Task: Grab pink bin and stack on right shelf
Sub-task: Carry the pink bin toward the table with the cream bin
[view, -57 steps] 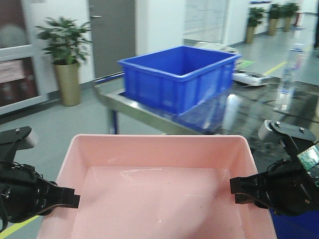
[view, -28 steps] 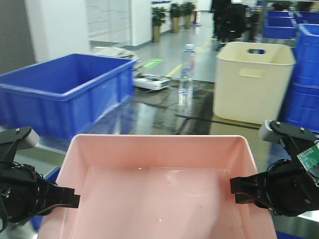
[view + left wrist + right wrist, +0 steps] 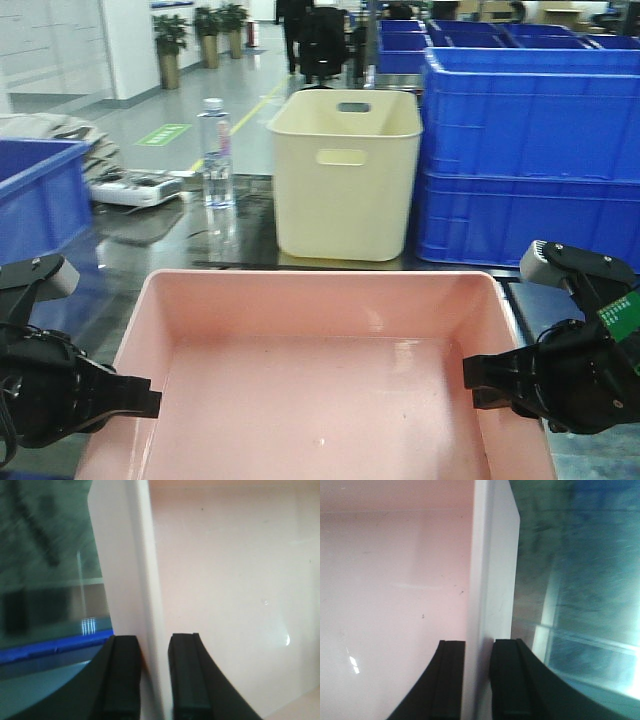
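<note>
Pink bin: wrist views show left gripper, right gripper pinching opposite walls; front view adds cream bin beyond.

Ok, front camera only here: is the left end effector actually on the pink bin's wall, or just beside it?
Observer: On it. The left wrist view shows the left end effector straddling the pink bin wall, one finger inside, one outside.
Operator: And the right?
Observer: Same in the right wrist view: the right end effector pinches the right wall between both fingers.
Operator: Anything under that side?
Observer: Outside that wall, below, lies a blurred, glossy reflective surface. I cannot tell whether the bin touches it.
</note>
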`<state>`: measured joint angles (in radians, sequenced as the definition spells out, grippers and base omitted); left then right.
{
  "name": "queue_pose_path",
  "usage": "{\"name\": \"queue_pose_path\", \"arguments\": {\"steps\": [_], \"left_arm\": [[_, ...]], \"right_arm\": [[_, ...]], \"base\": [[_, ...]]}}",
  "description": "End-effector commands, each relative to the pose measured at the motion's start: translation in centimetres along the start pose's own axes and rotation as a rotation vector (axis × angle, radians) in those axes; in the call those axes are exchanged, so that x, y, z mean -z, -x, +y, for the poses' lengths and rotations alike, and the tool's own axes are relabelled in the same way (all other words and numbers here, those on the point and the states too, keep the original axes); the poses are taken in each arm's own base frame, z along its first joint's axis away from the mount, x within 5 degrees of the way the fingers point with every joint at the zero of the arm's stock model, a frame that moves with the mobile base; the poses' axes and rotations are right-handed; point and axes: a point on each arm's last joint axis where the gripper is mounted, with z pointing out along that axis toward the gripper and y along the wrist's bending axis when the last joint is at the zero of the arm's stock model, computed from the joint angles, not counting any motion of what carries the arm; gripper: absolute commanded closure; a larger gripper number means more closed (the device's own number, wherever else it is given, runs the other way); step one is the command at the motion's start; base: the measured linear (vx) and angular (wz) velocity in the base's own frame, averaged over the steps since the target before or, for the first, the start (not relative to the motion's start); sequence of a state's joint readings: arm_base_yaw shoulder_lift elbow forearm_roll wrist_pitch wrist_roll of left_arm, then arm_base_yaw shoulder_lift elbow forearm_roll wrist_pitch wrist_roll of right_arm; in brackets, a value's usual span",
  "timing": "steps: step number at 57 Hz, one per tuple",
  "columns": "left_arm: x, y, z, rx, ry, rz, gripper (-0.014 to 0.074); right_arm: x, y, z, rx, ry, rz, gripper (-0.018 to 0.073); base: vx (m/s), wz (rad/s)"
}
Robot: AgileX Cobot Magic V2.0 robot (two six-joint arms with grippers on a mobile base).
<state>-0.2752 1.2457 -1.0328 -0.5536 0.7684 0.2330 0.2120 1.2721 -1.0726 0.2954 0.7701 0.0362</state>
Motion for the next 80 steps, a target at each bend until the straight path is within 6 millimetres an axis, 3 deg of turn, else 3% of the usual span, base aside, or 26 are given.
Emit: {"name": "queue_pose_path", "arguments": {"steps": [1, 80], "left_arm": [[1.5, 0.84, -1.37, 0.009, -0.068, -0.076, 0.0604], [1.5, 0.86, -1.37, 0.009, -0.067, -0.078, 0.0604]], "right_arm": [[1.93, 1.74, 0.85, -0.02, 0.052, -0.157, 0.0568], [1.93, 1.74, 0.85, -0.02, 0.052, -0.157, 0.0568]], "base": [[0.21, -0.41], [0.15, -0.09]]}}
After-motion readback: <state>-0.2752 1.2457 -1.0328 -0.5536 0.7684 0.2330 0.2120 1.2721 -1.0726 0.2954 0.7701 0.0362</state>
